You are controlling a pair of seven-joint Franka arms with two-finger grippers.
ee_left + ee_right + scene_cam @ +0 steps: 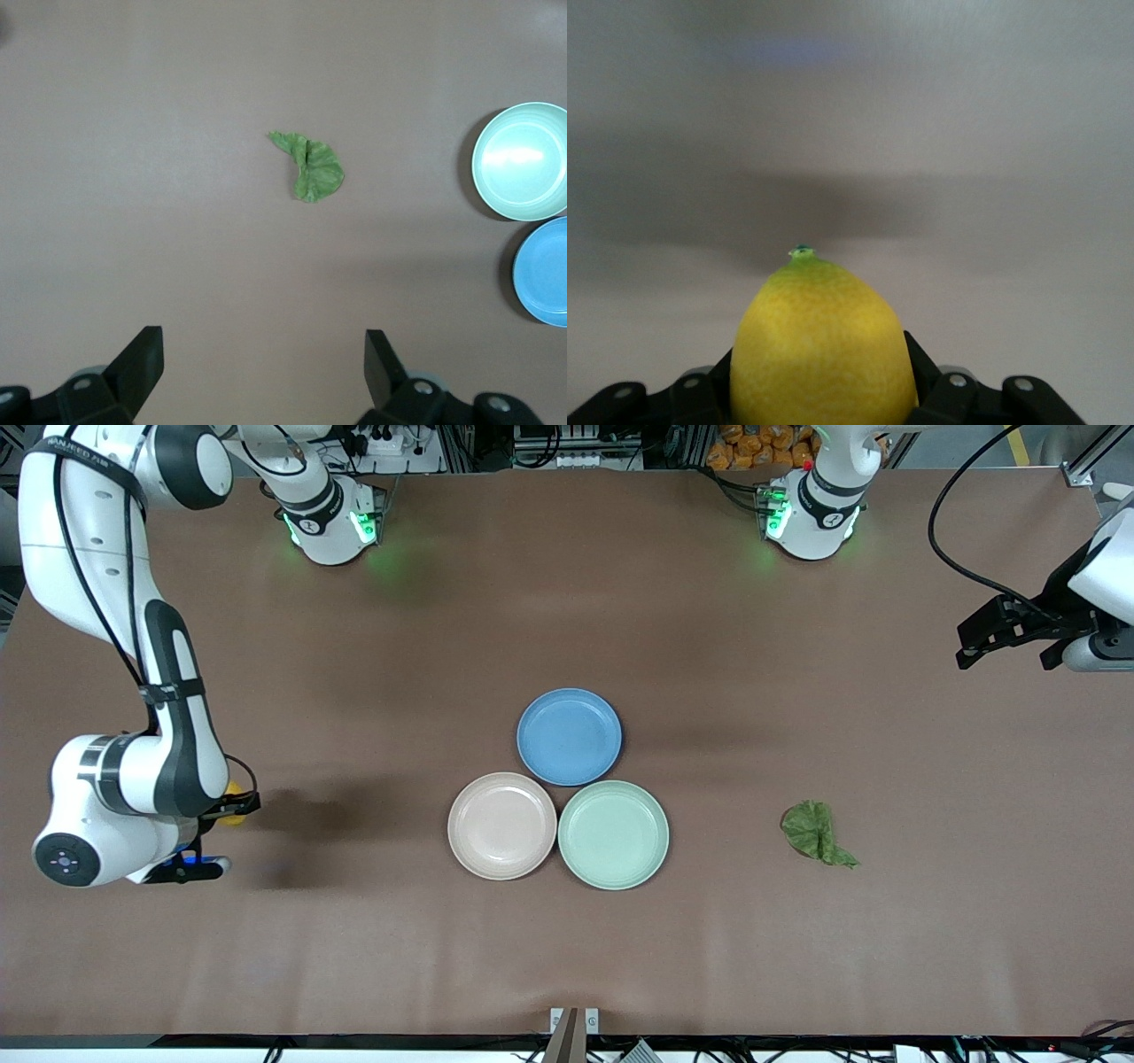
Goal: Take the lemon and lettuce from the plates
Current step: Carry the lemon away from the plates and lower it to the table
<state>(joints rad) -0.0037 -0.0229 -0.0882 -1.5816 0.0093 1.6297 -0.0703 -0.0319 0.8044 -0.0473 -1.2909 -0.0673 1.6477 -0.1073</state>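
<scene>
The lemon [234, 813] is bright yellow and sits between the fingers of my right gripper [221, 828], low over the table toward the right arm's end. In the right wrist view the lemon [822, 350] fills the shut jaws of that gripper [822, 394]. The lettuce [817, 833] lies flat on the table toward the left arm's end, apart from the plates; it also shows in the left wrist view [310, 166]. The beige-pink plate [461, 850] and the mint green plate [656, 859] stand side by side, both bare. My left gripper [1010, 651] is open and empty, up over the table's left-arm end [264, 363].
A blue plate [569, 735] stands against the two other plates, farther from the front camera; it also shows in the left wrist view [542, 270] beside the mint green plate [521, 159]. The arms' bases stand along the table's back edge.
</scene>
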